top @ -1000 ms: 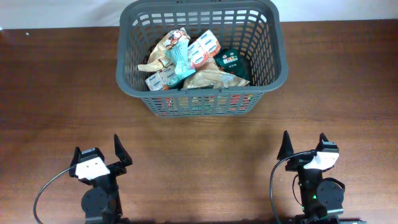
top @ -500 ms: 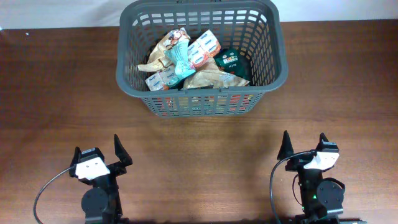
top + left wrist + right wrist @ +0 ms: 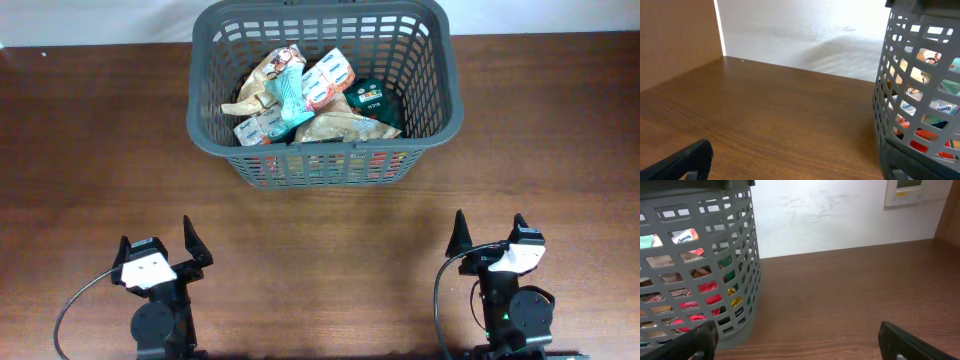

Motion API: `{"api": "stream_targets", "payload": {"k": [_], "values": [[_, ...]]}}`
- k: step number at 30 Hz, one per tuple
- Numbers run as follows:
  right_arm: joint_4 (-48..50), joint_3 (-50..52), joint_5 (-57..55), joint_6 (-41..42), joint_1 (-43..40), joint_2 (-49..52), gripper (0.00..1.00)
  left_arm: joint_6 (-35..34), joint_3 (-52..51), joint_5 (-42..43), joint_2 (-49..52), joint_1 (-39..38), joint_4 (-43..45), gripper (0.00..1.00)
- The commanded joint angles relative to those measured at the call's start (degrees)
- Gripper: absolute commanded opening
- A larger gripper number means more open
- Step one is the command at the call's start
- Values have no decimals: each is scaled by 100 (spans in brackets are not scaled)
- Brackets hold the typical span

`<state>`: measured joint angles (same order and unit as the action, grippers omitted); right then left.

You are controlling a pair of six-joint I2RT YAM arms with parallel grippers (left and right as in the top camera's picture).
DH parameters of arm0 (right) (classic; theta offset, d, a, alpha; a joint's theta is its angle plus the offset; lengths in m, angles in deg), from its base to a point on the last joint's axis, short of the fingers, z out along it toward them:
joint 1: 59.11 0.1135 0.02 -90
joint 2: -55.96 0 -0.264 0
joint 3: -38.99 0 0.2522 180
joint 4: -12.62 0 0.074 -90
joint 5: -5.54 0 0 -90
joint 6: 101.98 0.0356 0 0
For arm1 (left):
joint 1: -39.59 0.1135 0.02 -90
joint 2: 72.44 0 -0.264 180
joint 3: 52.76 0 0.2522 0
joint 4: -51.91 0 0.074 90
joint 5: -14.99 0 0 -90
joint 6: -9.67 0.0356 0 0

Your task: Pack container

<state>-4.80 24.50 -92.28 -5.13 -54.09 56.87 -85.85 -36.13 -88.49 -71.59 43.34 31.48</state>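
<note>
The container [image 3: 450, 95] has its far rim clipped by the overhead picture's top edge, and both wrist views crop it. The packets [image 3: 300, 95] overlap and hide the lower ones, and their print is too small to read. The left pincer [image 3: 155, 238] shows both fingers, cut by its wrist view's bottom edge.

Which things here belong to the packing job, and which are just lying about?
Job: large dark grey slotted plastic basket; colourful packets inside it; open left gripper; open right gripper.
Just there: brown wooden table; white box on the wall.
</note>
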Motion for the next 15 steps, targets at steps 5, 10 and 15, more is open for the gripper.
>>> {"api": "stream_targets", "payload": {"k": [5,10,15], "values": [[-39,42,11,-44,-17,-55,99,111,-87,63,-55,33,-20,99],[-39,42,11,-44,-15,-55,99,111,-87,63,-55,33,-20,99],[-39,42,11,-44,-17,-55,99,111,-87,63,-55,33,-20,99]]}}
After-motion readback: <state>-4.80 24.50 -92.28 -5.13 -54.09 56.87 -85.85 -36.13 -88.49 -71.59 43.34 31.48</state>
